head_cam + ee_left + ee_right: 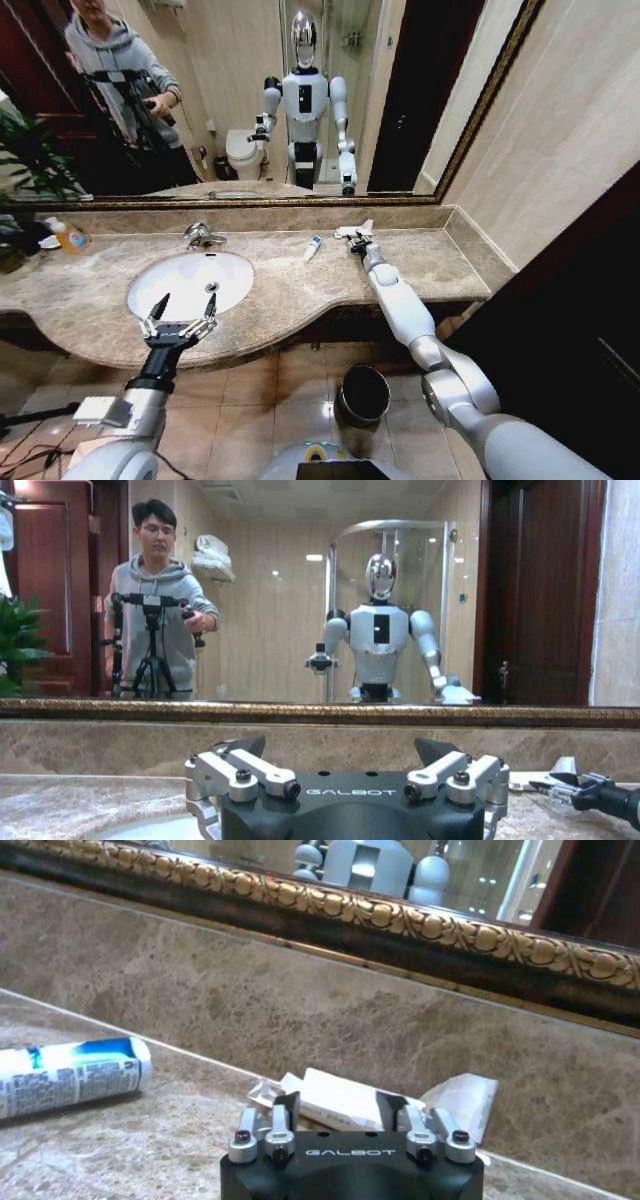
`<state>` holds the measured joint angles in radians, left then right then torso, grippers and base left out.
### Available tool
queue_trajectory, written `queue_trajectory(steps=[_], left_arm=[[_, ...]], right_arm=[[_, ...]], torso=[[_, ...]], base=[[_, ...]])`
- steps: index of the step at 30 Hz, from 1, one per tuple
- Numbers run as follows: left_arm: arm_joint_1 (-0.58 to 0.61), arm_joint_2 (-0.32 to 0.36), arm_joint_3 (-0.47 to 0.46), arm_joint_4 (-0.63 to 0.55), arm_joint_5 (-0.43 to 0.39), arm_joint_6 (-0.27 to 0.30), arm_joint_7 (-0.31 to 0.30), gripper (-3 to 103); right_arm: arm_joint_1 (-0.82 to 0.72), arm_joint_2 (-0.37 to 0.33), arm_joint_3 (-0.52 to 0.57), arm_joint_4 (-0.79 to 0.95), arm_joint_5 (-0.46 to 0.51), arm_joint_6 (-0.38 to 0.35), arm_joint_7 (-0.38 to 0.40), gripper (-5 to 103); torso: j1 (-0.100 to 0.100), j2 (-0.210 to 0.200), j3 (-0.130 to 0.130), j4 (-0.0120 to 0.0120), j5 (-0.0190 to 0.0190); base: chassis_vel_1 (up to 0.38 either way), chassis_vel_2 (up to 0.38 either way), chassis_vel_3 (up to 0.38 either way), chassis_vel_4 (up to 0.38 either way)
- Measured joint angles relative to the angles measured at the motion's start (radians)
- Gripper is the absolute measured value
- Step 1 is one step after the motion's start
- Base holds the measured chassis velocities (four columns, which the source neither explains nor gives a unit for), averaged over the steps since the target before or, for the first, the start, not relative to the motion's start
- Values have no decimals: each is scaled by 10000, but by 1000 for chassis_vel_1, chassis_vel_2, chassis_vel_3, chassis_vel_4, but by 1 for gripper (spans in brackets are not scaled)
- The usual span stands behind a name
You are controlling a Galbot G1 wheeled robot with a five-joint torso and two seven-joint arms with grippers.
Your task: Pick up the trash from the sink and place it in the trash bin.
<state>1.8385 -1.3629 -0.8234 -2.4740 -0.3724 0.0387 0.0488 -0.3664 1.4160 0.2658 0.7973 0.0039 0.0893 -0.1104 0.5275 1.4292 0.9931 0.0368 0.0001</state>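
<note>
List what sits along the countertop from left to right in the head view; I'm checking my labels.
Bottle of orange liquid → chrome faucet above the sink → white tube with a blue end → flat white wrapper → right gripper, jaws on the wrapper.

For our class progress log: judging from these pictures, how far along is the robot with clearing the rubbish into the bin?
Early. The basin looks bare, but the bin on the floor shows only a dark inside. In hand: the right gripper is at a white wrapper by the back wall, fingers around its edge, not lifted. Left: that wrapper and the blue-ended tube on the counter. The left gripper hovers open over the basin.
</note>
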Motion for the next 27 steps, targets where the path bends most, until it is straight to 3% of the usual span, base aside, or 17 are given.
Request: queue_trajectory(steps=[7, 9, 13, 20, 24, 27], left_arm=[[0, 0, 0, 0, 0, 0, 0, 100], [0, 0, 0, 0, 0, 0, 0, 100], [0, 0, 0, 0, 0, 0, 0, 100], [0, 0, 0, 1, 0, 0, 0, 100], [0, 0, 0, 1, 0, 0, 0, 100], [0, 0, 0, 0, 0, 0, 0, 100]], right_arm=[[277, 92, -128, -416, -187, 17, -38, 83], [344, 105, -152, -500, -225, 15, -38, 83], [594, 201, -356, -825, -398, 9, -38, 97], [1127, 563, -417, -1663, -793, -19, 192, 101], [1321, 768, -261, -2037, -923, -21, 314, 98], [1405, 882, -136, -2260, -1089, -14, 357, 79]], torso=[[0, 0, 0, 0, -1], [0, 0, 0, 0, -1], [0, 0, 0, 0, -1], [0, 0, 0, 0, -2], [1, 0, 0, 2, -1], [0, 0, 0, 0, -1]], base=[[0, 0, 0, 0], [0, 0, 0, 0], [0, 0, 0, 0], [0, 0, 0, 0], [0, 0, 0, 0], [0, 0, 0, 0]])
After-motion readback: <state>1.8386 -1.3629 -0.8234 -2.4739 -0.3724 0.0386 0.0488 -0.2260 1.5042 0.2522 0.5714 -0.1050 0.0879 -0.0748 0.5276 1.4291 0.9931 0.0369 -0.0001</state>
